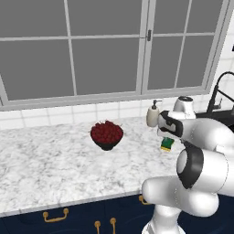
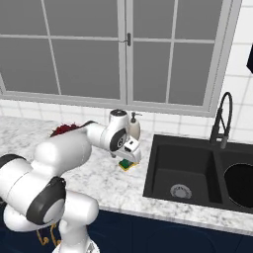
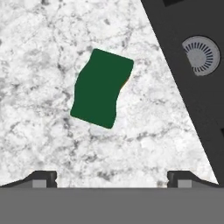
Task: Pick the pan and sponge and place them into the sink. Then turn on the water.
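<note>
The green-topped sponge (image 3: 101,89) lies flat on the marble counter (image 3: 39,127), just left of the black sink (image 3: 192,100), whose left basin shows a round silver drain (image 3: 200,55). My gripper (image 3: 112,179) hovers directly above the sponge, open, with nothing between its fingertips (image 3: 43,178). From the right base view the gripper (image 2: 129,158) hangs just over the sponge (image 2: 126,165), beside the sink's left basin (image 2: 183,163). A round black pan (image 2: 242,185) rests in the right basin. The sponge (image 1: 167,144) peeks out below my hand in the left base view.
A dark bowl of red fruit (image 1: 106,135) stands on the counter to the left of the arm. A soap dispenser (image 2: 134,126) sits against the back tiles behind the sponge. The tall arched tap (image 2: 222,118) rises behind the sink, under the window.
</note>
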